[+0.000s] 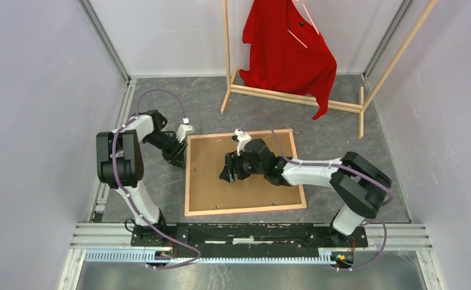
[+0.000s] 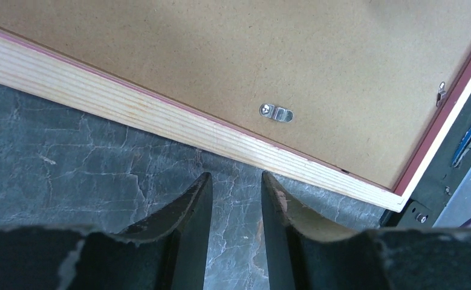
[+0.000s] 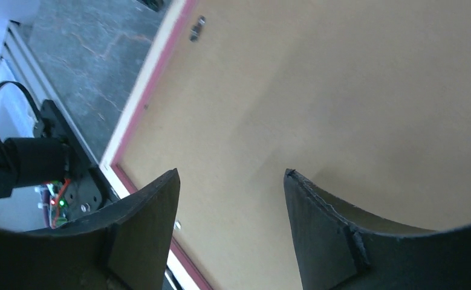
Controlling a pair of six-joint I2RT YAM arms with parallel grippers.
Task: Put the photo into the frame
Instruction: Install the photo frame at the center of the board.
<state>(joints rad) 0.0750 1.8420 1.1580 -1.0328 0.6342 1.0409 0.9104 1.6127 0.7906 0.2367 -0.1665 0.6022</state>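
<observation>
R claw (image 1: 227,171) spread over backing board (image 1: 251,194), L claw (image 1: 181,159) by frame (image 1: 188,181) edge

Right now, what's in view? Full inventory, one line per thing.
frame: one, light wood back with a pink inner edge, lying back side up mid-table
backing board: one, brown, set inside the frame
metal tabs: at least two, silver, on the board near its edges
clothes rack: one, light wood, far side of the table
shirt: one, red, hanging on the rack
table: one, grey marbled
photo: not visible
arms: two, black and white, bases at the near edge
left hand: open, empty, over the table just outside the frame
right hand: open, empty, above the board
</observation>
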